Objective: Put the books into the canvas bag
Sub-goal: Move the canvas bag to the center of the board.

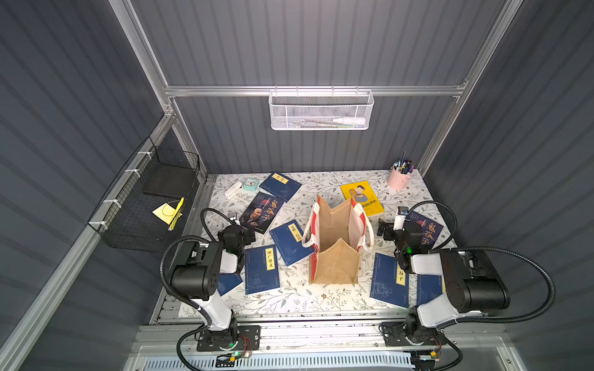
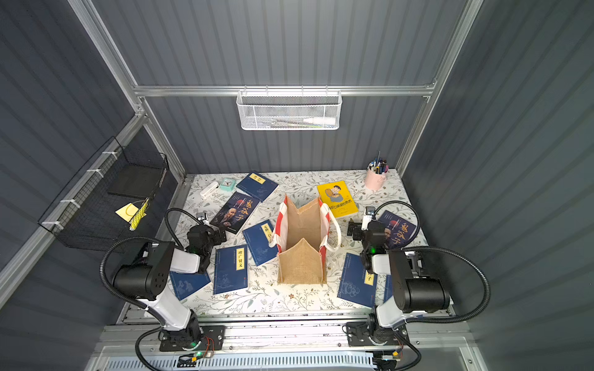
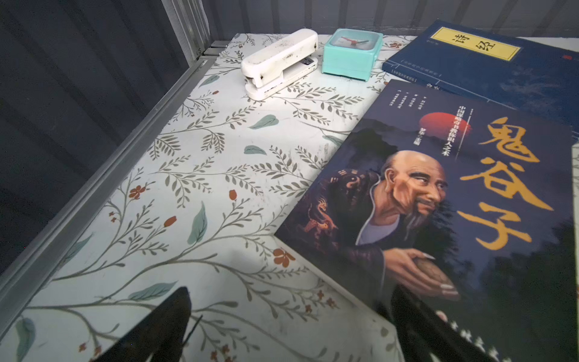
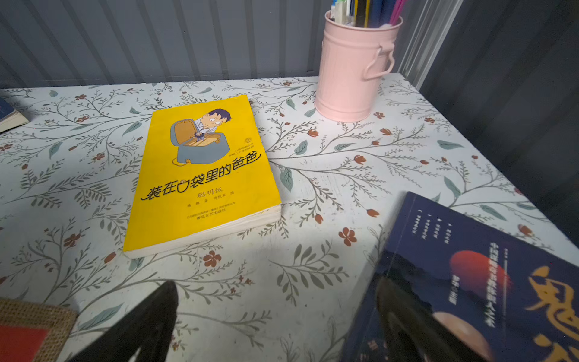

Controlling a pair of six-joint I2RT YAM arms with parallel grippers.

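- Nearest the bases, the left navy book (image 1: 229,283) lies half hidden under the left arm; the right navy book (image 1: 429,289) is cut off by the right arm.
- The canvas bag (image 1: 336,266) stands upright in the middle of the surface (image 1: 305,298), mouth open.
- Left gripper (image 3: 291,329) gapes wide, holding nothing, above the left portrait book's (image 3: 438,203) corner; contact unclear.
- Right gripper (image 4: 275,326) equally wide; right portrait book (image 4: 501,250) blurred beside it.
- Toward the back, the yellow book (image 4: 203,175) lies flat.

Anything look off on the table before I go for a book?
Nothing spilled or damaged; the canvas bag stands upright and open. Only oddity: the portrait book overlaps the navy book beside the clock.
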